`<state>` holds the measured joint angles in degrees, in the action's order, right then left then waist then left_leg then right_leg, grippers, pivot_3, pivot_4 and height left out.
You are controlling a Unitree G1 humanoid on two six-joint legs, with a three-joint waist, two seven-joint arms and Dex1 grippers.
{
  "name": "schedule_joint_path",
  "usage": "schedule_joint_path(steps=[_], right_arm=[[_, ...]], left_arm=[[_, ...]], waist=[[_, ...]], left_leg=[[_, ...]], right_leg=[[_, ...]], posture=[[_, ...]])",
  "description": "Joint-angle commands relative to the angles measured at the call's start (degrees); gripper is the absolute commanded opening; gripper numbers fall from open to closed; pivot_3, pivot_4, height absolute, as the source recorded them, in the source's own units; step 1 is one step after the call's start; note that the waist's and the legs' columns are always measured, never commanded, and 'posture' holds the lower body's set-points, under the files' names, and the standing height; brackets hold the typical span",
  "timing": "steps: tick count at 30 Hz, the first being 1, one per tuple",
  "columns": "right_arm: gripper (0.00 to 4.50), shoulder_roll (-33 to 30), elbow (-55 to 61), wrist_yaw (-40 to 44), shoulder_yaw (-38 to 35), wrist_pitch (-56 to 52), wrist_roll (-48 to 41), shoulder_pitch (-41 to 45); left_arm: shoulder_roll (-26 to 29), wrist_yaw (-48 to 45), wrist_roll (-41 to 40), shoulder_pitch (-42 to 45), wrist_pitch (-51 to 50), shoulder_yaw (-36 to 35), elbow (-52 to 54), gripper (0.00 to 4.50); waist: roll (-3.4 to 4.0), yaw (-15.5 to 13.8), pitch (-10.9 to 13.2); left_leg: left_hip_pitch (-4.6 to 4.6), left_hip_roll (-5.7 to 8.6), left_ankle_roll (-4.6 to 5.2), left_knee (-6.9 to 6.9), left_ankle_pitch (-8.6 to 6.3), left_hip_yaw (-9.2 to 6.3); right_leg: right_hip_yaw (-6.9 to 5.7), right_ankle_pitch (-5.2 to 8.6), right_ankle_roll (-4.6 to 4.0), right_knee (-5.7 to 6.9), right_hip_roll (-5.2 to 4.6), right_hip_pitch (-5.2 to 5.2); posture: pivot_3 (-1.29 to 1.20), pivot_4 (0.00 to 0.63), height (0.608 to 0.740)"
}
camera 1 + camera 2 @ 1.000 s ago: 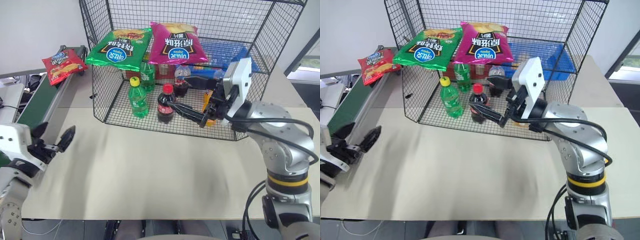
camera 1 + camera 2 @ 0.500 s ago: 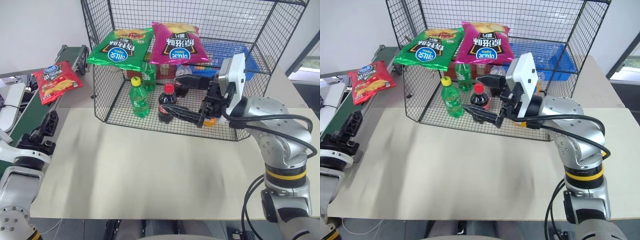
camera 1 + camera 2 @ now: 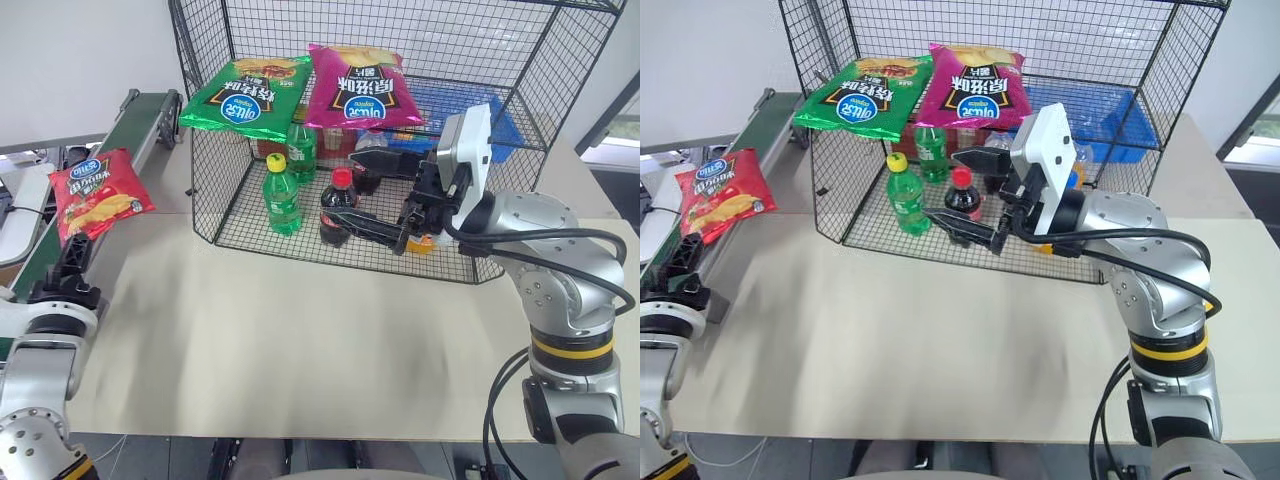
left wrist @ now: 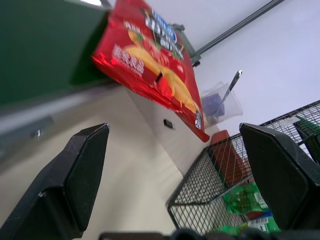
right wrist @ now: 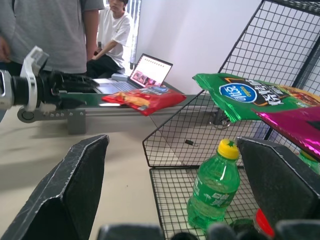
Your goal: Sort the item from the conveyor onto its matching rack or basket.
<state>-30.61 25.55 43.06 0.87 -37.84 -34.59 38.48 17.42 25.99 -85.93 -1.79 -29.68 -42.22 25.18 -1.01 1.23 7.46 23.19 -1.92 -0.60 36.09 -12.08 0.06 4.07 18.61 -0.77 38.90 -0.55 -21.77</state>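
Left eye view: glossy red chip bag (image 3: 95,193), blue oval logo, overhanging conveyor (image 3: 130,118) edge; both fingers spread, empty.

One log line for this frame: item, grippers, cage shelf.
red bag: on conveyor, overhanging its edge | left gripper: open, empty, facing bag | right gripper: open, empty, by cage | shelf: green bag, magenta bag

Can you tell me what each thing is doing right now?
Glossy red chip bag: lying on the dark green conveyor belt, unheld.
Left claw: open, empty.
Right claw: open, empty.
Green chip bag: flat on the black wire cage's shelf.
Magenta chip bag: flat beside it.
Green bottle: upright, capped.
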Motion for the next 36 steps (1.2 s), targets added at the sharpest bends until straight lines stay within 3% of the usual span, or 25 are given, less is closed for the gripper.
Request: schedule_joint_path(steps=[1,11,14,21,22,29,36], right_arm=[[4.50,-0.9,2.4,-0.6,-1.5,0.2,-0.6,1.3],[4.50,-1.9,3.6,-2.5,-2.0,-0.9,-1.4,0.5],[4.50,-1.9,3.7,-2.8,-2.1,-1.1,-1.6,0.4],[4.50,-1.4,3.5,-3.1,-1.8,-1.2,-1.6,0.6],[4.50,-1.3,3.4,-3.2,-1.8,-1.2,-1.6,0.7],[4.50,-1.1,2.6,-3.1,-1.5,-0.5,-1.0,1.1],[4.50,-1.5,1.0,-2.2,-1.7,1.3,0.2,1.0]], left_arm=[[-0.9,0.9,-1.5,2.0,3.6,0.2,-0.9,4.45],[1.8,1.5,-3.4,7.5,9.2,-2.3,-3.9,4.45],[2.7,1.4,-3.4,8.3,10.2,-2.9,-4.4,3.63],[2.5,1.1,-4.1,6.9,11.1,-3.3,-4.5,0.31],[2.5,1.0,-4.2,6.6,11.2,-3.3,-4.4,0.08],[4.8,-1.1,-5.6,5.4,9.6,-2.3,-3.3,0.08],[17.5,-9.9,-11.2,5.8,0.1,-1.2,-3.3,0.08]], waist=[[0.00,-0.2,0.0],[-0.02,-0.4,0.0],[-0.02,-0.4,0.0],[-0.03,-0.3,0.0],[-0.02,-0.3,0.0],[-0.05,-0.4,0.0],[-0.16,-0.3,0.1]], left_leg=[[0.00,0.00,0.00,0.00,0.00,0.00],[0.02,-0.01,0.00,0.00,0.00,0.00],[0.02,0.00,0.00,-0.01,0.00,0.01],[0.00,-0.01,0.00,-0.01,0.00,0.02],[0.00,-0.01,0.00,-0.01,0.00,0.02],[0.00,-0.01,0.00,-0.01,0.00,0.02],[-0.01,-0.02,-0.01,-0.04,0.01,0.00]], right_leg=[[0.00,0.00,0.00,-0.01,0.00,0.00],[-0.01,0.00,0.00,-0.03,0.02,0.00],[0.00,0.00,0.00,-0.03,0.02,0.00],[-0.01,0.00,0.00,-0.03,0.02,0.01],[0.00,0.00,0.00,-0.04,0.02,0.01],[-0.01,0.00,0.00,-0.05,0.02,0.01],[-0.04,0.00,0.00,-0.05,0.03,0.00]], posture=[[0.00,0.150,0.740],[0.00,0.150,0.740],[0.00,0.150,0.740],[0.00,0.150,0.740],[0.00,0.150,0.740],[0.00,0.150,0.740],[0.00,0.150,0.740]])
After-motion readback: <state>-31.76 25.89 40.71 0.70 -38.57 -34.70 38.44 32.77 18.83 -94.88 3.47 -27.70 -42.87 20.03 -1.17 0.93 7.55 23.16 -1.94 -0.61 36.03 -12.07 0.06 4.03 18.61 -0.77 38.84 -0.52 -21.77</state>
